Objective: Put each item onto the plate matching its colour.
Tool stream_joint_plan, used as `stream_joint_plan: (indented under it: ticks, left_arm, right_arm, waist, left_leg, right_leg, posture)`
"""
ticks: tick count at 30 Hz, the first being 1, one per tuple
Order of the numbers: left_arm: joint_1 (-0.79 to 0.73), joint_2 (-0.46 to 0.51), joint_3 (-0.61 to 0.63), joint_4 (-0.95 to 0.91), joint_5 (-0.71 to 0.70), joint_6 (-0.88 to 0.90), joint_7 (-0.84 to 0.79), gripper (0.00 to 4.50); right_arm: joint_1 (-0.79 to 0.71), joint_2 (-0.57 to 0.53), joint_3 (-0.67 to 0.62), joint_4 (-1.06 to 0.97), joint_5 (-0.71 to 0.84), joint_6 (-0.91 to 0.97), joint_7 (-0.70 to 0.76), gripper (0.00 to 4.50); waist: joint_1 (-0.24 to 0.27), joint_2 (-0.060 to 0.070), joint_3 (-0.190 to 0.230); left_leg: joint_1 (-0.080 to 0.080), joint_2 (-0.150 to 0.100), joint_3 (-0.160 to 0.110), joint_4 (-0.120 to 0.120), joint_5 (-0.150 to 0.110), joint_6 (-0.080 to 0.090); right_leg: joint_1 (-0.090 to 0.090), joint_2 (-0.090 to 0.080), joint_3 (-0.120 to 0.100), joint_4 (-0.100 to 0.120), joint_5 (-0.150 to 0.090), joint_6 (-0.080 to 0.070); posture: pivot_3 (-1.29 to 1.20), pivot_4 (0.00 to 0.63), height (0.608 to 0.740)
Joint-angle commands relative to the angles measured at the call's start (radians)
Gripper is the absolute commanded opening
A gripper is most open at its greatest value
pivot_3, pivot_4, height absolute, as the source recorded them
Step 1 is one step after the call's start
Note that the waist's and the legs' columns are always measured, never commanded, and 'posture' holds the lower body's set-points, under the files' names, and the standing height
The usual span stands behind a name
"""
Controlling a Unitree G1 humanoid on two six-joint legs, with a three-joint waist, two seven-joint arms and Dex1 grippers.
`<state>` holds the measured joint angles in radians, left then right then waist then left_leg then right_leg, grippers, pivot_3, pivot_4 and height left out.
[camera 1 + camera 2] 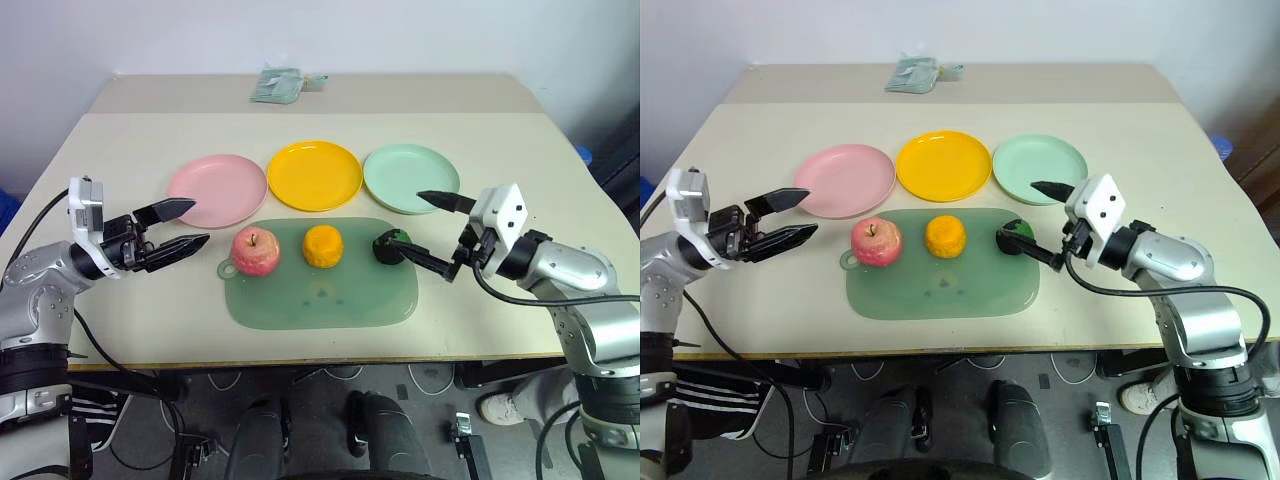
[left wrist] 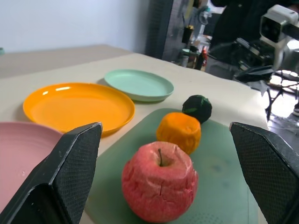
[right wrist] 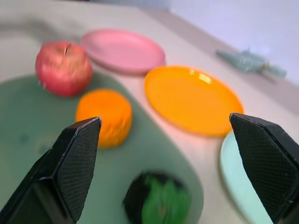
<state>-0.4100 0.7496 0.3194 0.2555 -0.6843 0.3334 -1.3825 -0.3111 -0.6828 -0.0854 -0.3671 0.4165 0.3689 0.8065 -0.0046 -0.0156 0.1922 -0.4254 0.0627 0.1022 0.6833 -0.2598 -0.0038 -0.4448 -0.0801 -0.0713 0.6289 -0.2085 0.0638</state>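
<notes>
**Three fruits wait on a green mat as both tools hang spread**

Beige counter [image 1: 500, 130] against a pale wall carries a row of three round plates: a pink plate [image 1: 217, 190] on the robot's left, an orange-yellow plate [image 1: 314, 175] in the middle and a mint green plate [image 1: 410, 177] on the right, each bare. Just in front of them lies a translucent green mat [image 1: 322, 290], rectangular with rounded corners, its far edge close to the plates' near rims.

Along the mat's far side sit the three fruits in a line. The pink-red apple [image 1: 256, 250], stem up, rests at the mat's left corner, in front of the pink plate. The orange [image 1: 323, 246] sits beside it, in front of the orange-yellow plate. The dark green lumpy ball [image 1: 391, 247] lies at the mat's right corner, in front of the mint green plate.

The left tool [image 1: 188, 226] hovers over the counter just left of the apple, its two black fingers spread apart and holding nothing. The right tool [image 1: 423, 230] hangs at the mat's right edge, fingers likewise spread wide; the lower fingertip [image 1: 415, 255] reaches close to the green ball, though whether they touch cannot be told.

A small pale green cloth wad [image 1: 281, 84] lies at the counter's far edge, well apart from the plates.
</notes>
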Motion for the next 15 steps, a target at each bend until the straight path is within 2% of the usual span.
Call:
stream_joint_plan:
  ticks: [1, 10, 15]
  left_arm:
    - [-0.027, 0.009, -0.034, 0.019, 0.043, -0.027, -0.011, 4.5]
    - [-0.081, -0.088, -0.142, 0.057, 0.136, -0.102, 0.01, 4.5]
    - [-0.147, -0.103, -0.181, 0.144, 0.196, -0.14, 0.009, 4.5]
  right_arm:
    - [-0.044, 0.014, 0.009, -0.061, 0.048, 0.07, -0.023, 4.48]
    - [-0.035, 0.018, 0.042, -0.172, 0.104, 0.191, -0.043, 4.48]
    - [-0.03, 0.021, 0.009, -0.254, 0.229, 0.288, -0.047, 4.48]
  waist:
    - [-0.001, 0.0, 0.0]
    - [-0.003, 0.0, 0.0]
    - [-0.004, 0.0, 0.0]
  left_leg:
    - [0.0, 0.0, 0.0, 0.0, 0.0, 0.0]
    - [0.0, 0.0, 0.0, 0.0, 0.0, 0.0]
    - [0.0, 0.0, 0.0, 0.0, 0.0, 0.0]
  right_leg:
    - [0.0, 0.0, 0.0, 0.0, 0.0, 0.0]
    - [0.0, 0.0, 0.0, 0.0, 0.001, 0.002]
    - [0.0, 0.001, 0.0, 0.0, 0.002, 0.002]
  posture:
    - [0.0, 0.15, 0.74]
    - [0.0, 0.15, 0.74]
    - [0.0, 0.15, 0.74]
